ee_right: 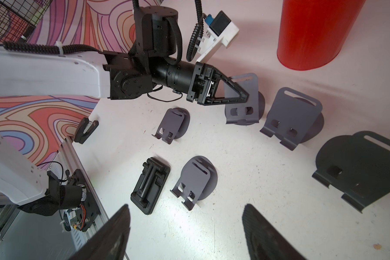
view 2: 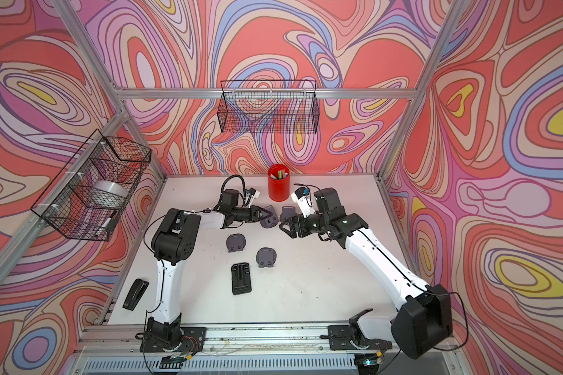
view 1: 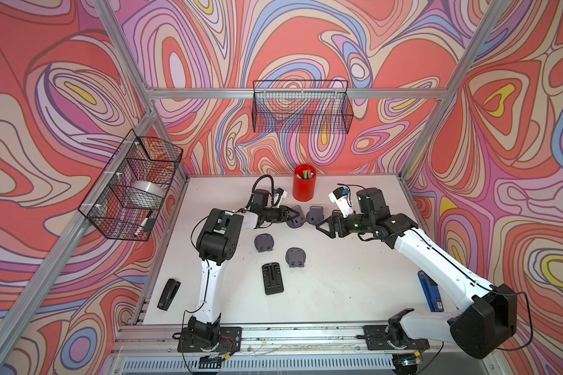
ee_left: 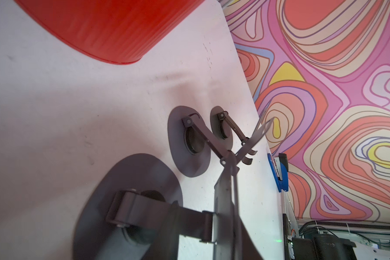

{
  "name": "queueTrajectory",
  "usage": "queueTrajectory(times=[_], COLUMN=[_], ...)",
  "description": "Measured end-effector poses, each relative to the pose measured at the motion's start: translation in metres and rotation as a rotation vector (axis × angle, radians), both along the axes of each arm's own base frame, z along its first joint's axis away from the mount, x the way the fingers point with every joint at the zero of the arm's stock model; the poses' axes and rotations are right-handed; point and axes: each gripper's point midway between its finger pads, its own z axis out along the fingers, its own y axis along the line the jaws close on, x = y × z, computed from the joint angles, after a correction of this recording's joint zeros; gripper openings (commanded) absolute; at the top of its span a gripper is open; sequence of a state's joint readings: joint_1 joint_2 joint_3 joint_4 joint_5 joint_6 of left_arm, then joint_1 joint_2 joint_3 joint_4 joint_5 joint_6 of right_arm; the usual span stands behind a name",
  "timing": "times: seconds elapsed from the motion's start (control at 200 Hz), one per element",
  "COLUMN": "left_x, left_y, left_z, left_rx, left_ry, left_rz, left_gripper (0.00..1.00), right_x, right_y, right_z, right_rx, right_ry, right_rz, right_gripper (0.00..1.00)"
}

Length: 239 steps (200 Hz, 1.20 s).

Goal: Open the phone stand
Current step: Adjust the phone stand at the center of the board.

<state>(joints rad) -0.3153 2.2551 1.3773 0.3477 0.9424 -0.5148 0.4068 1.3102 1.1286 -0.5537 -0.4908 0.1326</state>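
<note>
On the far left, a wire basket [view 1: 134,188] is hanging on the wall. Below it, a black stapler [view 1: 169,293] is lying on the white tabletop [view 1: 355,285]. Next, a first grey stand [view 1: 264,243] is sitting near the middle. A flat black stand [view 1: 272,278] is lying just in front of it, and a second grey stand [view 1: 295,257] is sitting close by.

Behind these, the left pincer [view 1: 294,215] is pinching the thin upright plate of the phone stand [ee_right: 253,94]. The phone stand is standing on its round foot near the back of the tabletop, just beside the red cup [view 1: 304,186]. The cup is holding pens.

A third grey stand [view 1: 315,215] is standing just to the right of the phone stand. The right pincer [view 1: 320,226] is hanging near it with its fingers spread wide apart, holding nothing.

On the far right, a blue stapler [view 1: 429,290] is lying by the tabletop's edge, partly under the right arm.
</note>
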Motion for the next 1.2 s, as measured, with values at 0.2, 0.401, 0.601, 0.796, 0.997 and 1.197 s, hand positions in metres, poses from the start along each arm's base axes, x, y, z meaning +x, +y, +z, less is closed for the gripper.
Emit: queueTrajectory(times=[0.2,0.401,0.601,0.796,0.997,1.197], left_x=[0.005,0.003,-0.002,-0.009,-0.028,-0.039], left_y=[0.003,0.003,0.009,0.02,0.024,0.023], left_z=[0.006,0.007,0.007,0.007,0.01,0.017], left_rx=[0.021,0.018,-0.006,-0.048,-0.087,-0.094], left_ry=[-0.037,-0.052,-0.052,-0.02,0.028,0.039], left_rz=[0.025,0.01,-0.006,-0.04,-0.1,-0.128], left_gripper=[0.12,0.02,0.0,0.0,0.0,0.0], right_x=[-0.003,-0.004,-0.003,-0.003,0.002,-0.001], right_y=[-0.001,-0.002,-0.001,-0.002,-0.003,-0.005], right_z=[-0.01,-0.018,-0.03,-0.038,-0.044,-0.068], right_rx=[-0.002,0.008,0.023,0.037,0.052,0.064], right_ry=[0.032,0.074,0.125,0.164,0.189,0.249], right_rz=[-0.01,-0.035,-0.068,-0.098,-0.145,-0.196], right_gripper=[0.77,0.72,0.66,0.57,0.24,0.23])
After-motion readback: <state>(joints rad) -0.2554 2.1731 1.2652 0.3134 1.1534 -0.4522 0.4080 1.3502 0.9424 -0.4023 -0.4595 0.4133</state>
